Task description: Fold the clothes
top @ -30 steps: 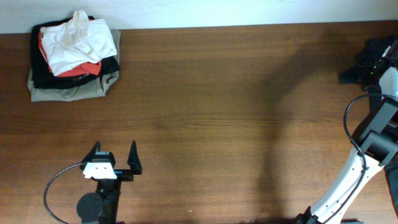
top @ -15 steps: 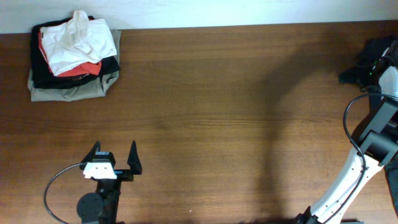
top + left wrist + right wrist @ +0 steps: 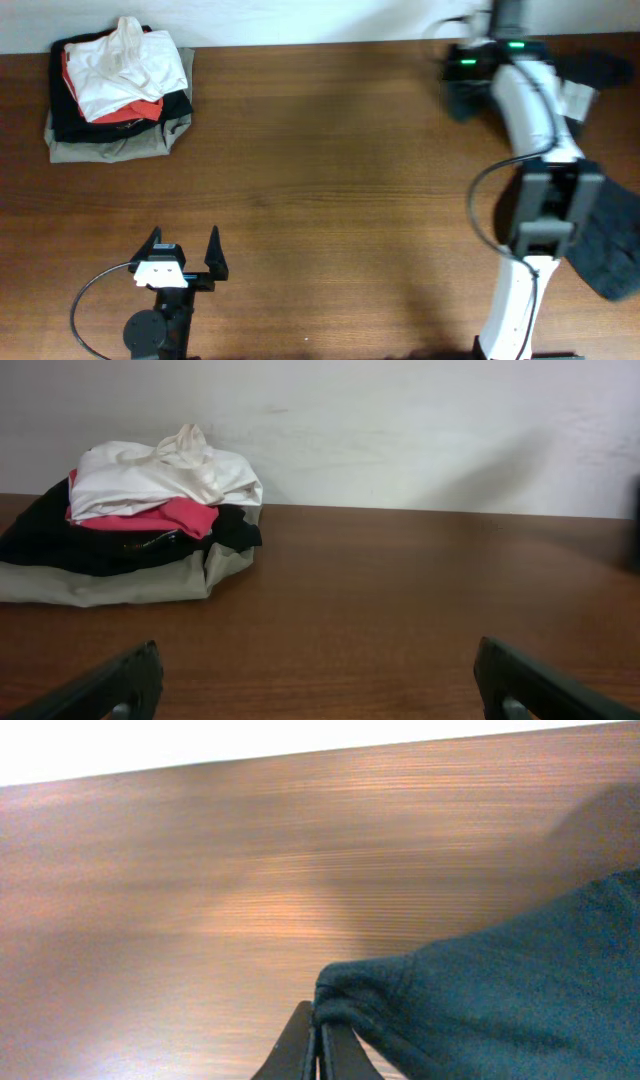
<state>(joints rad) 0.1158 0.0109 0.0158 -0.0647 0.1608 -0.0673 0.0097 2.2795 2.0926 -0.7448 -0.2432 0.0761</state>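
Observation:
A stack of folded clothes [image 3: 118, 90], white and red on top of black and khaki, lies at the far left corner; it also shows in the left wrist view [image 3: 140, 520]. My left gripper [image 3: 183, 252] is open and empty near the front edge, with its fingers wide apart [image 3: 320, 685]. My right gripper [image 3: 318, 1038] is shut on the edge of a dark teal garment [image 3: 500, 990] and holds it above the table. In the overhead view the right gripper [image 3: 462, 88] is at the far right-centre, and the dark garment [image 3: 610, 235] trails at the right edge.
The brown wooden table [image 3: 330, 200] meets a white wall [image 3: 400, 430] along its far edge. The right arm [image 3: 535, 160] reaches from the front right up to the far edge. A cable loops beside the left arm's base [image 3: 85, 310].
My right arm has swung from the right edge leftward to the far right-centre, blurred by motion. The dark garment now shows at the right. The left arm has not moved.

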